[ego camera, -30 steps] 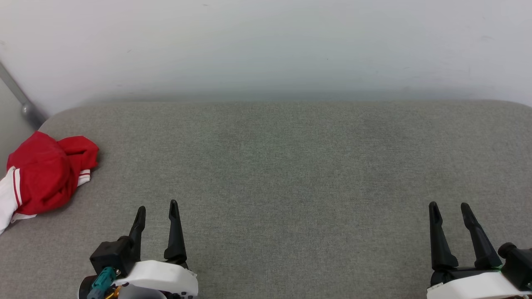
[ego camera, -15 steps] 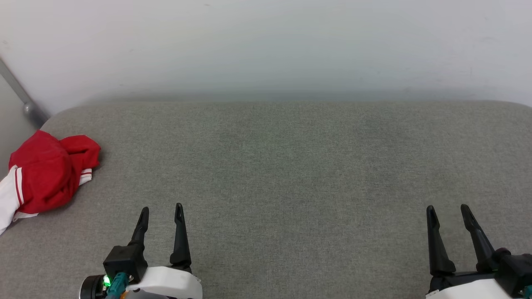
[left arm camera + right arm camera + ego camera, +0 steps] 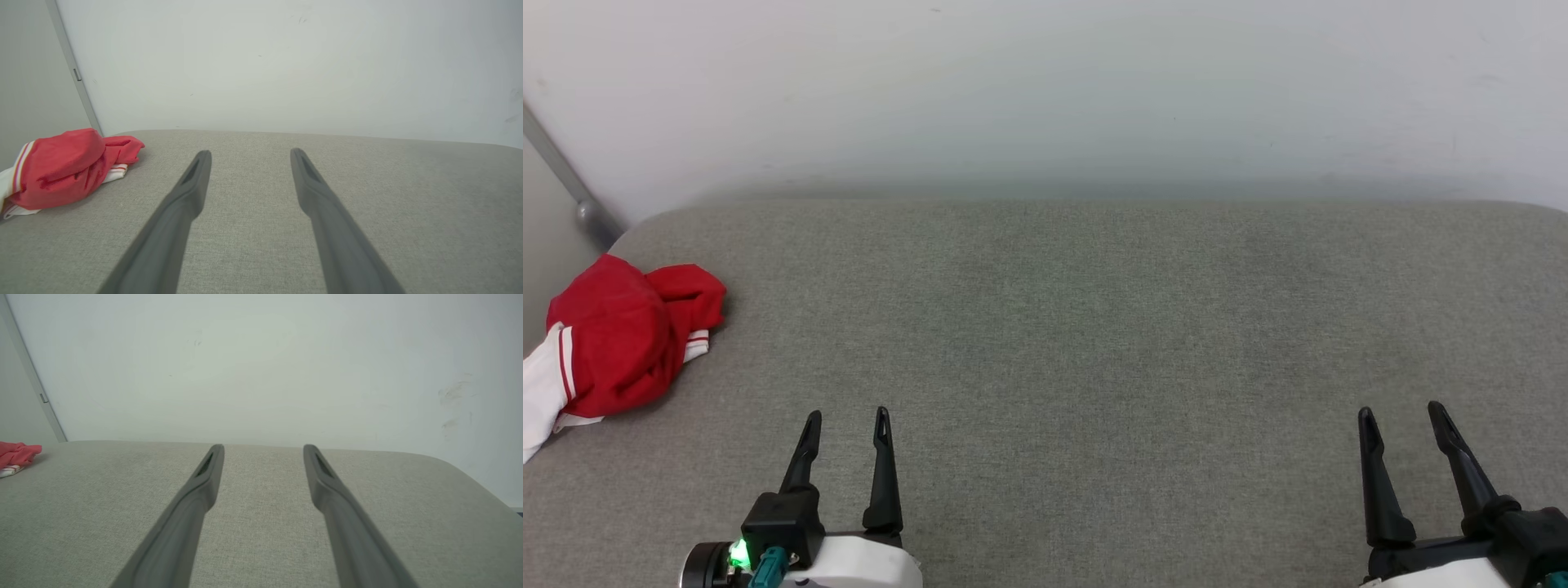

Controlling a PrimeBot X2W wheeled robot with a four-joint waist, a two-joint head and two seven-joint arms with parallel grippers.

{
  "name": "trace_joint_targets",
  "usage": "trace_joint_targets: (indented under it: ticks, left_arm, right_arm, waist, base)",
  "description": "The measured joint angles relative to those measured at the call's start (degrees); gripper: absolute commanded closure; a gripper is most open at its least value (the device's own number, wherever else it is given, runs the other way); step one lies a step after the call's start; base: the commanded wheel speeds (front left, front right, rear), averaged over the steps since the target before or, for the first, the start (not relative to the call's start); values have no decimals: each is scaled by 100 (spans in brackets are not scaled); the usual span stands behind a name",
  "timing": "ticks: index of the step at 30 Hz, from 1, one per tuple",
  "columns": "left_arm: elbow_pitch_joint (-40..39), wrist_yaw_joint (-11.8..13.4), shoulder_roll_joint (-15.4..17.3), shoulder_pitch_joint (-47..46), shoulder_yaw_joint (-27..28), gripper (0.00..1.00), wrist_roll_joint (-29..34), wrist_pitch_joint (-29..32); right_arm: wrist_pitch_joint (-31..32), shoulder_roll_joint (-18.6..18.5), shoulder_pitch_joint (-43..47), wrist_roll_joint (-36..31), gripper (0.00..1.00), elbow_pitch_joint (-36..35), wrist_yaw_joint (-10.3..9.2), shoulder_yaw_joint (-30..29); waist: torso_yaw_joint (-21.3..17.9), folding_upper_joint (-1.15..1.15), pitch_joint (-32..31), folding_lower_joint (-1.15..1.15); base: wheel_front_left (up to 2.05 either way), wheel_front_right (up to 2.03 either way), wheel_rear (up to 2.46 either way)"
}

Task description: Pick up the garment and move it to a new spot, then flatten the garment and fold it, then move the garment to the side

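Left jaws nearer the front — garment (image 3: 621,343) apart

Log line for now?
left gripper: open, empty | right gripper: open, empty | crumpled red-and-white soft T-shirt: far left on grey padded surface, untouched

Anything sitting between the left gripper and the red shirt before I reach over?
Nothing. Head and left wrist views show bare grey surface between the left gripper and the garment.

A grey fabric-covered surface (image 3: 1094,327) with rounded corners ran up to a plain, evenly lit white wall (image 3: 1045,90)
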Motion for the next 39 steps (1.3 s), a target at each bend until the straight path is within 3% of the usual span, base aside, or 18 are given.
trace_joint_targets:
  ticks: [39]
  left_arm:
    - [67, 47, -9, 27, 25, 0, -19, -69]
  right_arm:
    - [-73, -1, 64, 459, 0, 153, 0, 8]
  waist:
    - [62, 0, 34, 0]
  base:
    - [0, 0, 0]
